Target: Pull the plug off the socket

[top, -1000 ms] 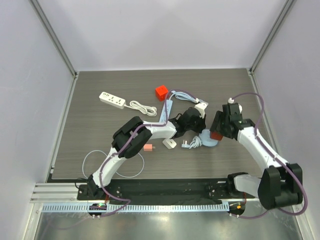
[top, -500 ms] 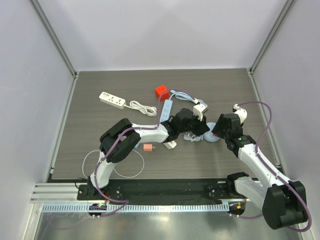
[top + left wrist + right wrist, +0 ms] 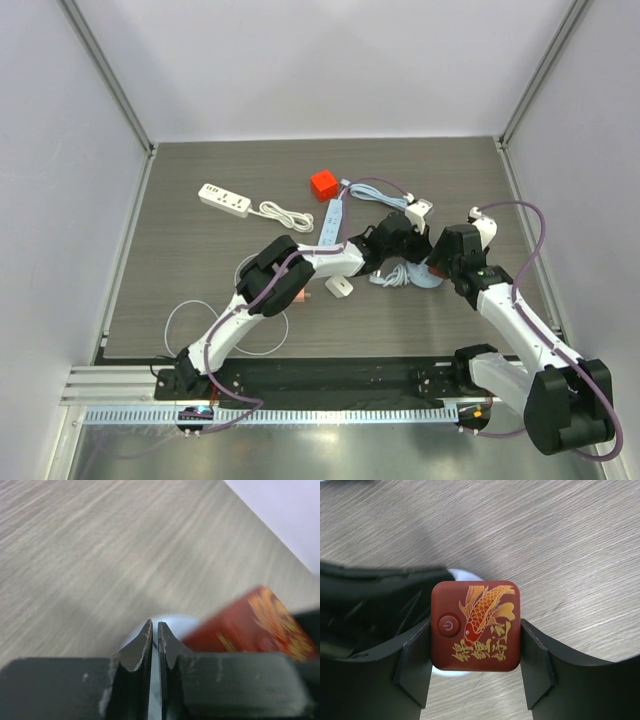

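Observation:
My right gripper (image 3: 475, 647) is shut on a red square socket block (image 3: 475, 626) with a gold koi print and a power button, held just above the table. A pale blue round plug (image 3: 451, 672) sits under the block. In the left wrist view my left gripper (image 3: 154, 626) has its jaws almost together, a thin pale blue strip between them, at the plug's edge (image 3: 175, 622), the red block (image 3: 250, 625) just right. In the top view the left gripper (image 3: 408, 243) and right gripper (image 3: 436, 264) meet over the plug (image 3: 424, 280).
The plug's pale cable (image 3: 388, 276) lies coiled left of it. A white plug (image 3: 340, 287), a pink piece (image 3: 303, 295), a red cube (image 3: 323, 185), a pale blue power strip (image 3: 333, 215), a white power strip (image 3: 224, 199) and a white adapter (image 3: 418, 208) lie around.
My left gripper has moved right, up against the right gripper and the plug. The right gripper shifted slightly with the red block, then held still. The cable coil shifted right.

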### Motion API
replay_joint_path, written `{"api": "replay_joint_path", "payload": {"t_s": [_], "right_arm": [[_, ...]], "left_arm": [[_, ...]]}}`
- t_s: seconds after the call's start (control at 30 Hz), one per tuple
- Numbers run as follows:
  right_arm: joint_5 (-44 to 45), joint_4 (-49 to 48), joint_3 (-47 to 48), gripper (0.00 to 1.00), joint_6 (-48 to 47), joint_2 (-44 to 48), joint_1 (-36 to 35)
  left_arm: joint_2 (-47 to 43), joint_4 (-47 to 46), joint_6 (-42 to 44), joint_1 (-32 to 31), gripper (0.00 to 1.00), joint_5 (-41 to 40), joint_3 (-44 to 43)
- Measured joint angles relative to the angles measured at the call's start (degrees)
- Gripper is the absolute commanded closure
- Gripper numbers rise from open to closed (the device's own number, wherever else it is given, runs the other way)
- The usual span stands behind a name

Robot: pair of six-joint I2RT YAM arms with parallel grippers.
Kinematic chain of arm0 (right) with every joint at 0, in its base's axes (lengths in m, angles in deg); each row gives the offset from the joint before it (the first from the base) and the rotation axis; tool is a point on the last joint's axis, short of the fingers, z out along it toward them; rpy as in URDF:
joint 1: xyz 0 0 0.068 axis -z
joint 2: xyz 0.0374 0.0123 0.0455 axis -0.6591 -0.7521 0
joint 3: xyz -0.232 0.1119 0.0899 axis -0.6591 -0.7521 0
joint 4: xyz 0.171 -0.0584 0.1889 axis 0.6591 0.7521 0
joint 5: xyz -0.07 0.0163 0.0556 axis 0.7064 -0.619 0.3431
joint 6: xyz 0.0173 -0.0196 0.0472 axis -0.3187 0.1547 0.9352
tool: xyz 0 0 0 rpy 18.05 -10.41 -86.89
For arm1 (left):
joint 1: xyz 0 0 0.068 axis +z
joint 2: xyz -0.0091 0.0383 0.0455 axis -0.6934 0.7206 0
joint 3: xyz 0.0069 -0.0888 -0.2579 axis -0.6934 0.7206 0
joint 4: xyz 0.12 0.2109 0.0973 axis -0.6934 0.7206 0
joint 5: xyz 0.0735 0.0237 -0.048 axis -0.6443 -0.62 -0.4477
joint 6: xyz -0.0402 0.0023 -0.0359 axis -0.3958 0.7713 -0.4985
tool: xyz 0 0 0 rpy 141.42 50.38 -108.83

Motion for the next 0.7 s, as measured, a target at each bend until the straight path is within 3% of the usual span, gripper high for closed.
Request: {"api": "replay_joint_path", "payload": {"t_s": [0.27,0.43,0.6,0.7], "right_arm": [[-0.76,4.48,4.33,0.99,-1.42,-0.59,-0.79],[-0.85,4.37,4.13,0.99,-1.73,-1.38,-0.79],[-0.76,0.5,0.76,0.99,-1.36,2.56,-0.74],[-0.63,-0.87,-0.76,0.99,-1.11,5.05,-0.68]], "left_arm": [[1.44,2.03,-1.57,1.14,0.93,-2.16,-0.5],[-2.12,2.12,-0.96,1.88,0.74,-2.01,4.39],[-8.17,3.69,1.75,3.61,0.68,0.04,7.82],[-12.39,3.26,2.51,4.44,0.69,2.36,10.43]]}}
